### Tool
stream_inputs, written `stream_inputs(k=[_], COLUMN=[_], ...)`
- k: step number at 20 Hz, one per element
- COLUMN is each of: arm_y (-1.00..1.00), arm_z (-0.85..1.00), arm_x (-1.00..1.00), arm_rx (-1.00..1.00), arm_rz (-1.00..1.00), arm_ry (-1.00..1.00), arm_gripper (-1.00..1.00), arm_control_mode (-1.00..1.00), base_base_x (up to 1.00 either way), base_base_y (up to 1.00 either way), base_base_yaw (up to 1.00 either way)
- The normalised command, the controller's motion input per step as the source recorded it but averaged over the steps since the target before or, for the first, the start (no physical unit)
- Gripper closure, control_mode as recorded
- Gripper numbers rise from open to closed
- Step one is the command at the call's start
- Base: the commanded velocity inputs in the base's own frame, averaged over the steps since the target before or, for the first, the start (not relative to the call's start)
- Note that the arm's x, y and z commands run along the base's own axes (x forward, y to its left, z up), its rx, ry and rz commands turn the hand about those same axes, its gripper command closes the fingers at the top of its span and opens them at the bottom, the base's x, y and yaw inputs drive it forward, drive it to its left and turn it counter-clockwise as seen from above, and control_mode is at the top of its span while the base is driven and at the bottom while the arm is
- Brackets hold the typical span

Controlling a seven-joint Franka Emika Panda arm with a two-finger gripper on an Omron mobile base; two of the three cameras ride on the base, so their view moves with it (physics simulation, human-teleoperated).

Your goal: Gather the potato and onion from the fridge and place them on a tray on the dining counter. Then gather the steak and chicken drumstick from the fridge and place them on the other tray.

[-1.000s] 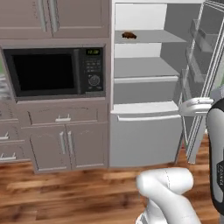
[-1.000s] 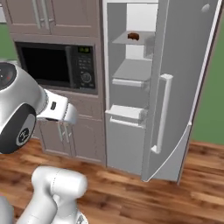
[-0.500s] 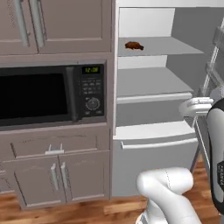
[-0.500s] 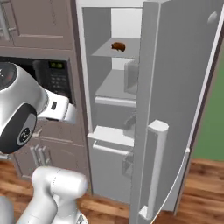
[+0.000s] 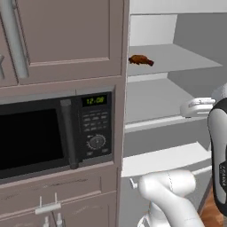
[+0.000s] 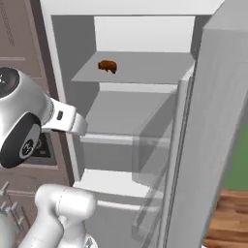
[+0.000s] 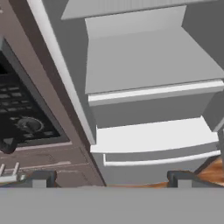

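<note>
The base has driven closer, so the open brushed silver-grey fridge [image 6: 145, 121] looms larger than before. A small orange-brown elongated chicken drumstick [image 5: 141, 60] lies on its upper shelf, its details blurred. The gripper [image 7: 111, 179] stands wide open and empty, only its dark fingertips [image 7: 40, 178] visible.

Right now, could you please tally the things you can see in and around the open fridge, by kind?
Fridge: 1
Pieces of meat on the upper shelf: 1 (too small to tell steak from drumstick)
Microwave: 1
Robot hand, open: 1
Total: 4
</note>
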Motion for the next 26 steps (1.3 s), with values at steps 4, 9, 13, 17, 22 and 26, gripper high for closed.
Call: stream_inputs(k=[4,9,13,17,22,26], arm_y=[0.00,0.00,0.00,0.00,0.00,-0.32], arm_z=[0.00,0.00,0.00,0.00,0.00,0.43], arm_x=[0.00,0.00,0.00,0.00,0.00,0.08], arm_rx=[0.00,0.00,0.00,0.00,0.00,-0.02], arm_rz=[0.00,0.00,0.00,0.00,0.00,0.08], arm_ry=[0.00,0.00,0.00,0.00,0.00,-0.02], arm_gripper=[-1.00,-1.00,-1.00,-1.00,-1.00,-1.00], arm_control_mode=[1.00,1.00,1.00,1.00,1.00,-1.00], base_base_x=[0.73,0.82,0.79,0.86,0.71,0.00], base_base_y=[-0.06,-0.22,-0.45,-0.24,-0.02,0.00], base_base_yaw=[-0.02,0.12,0.18,0.13,0.10,0.00])
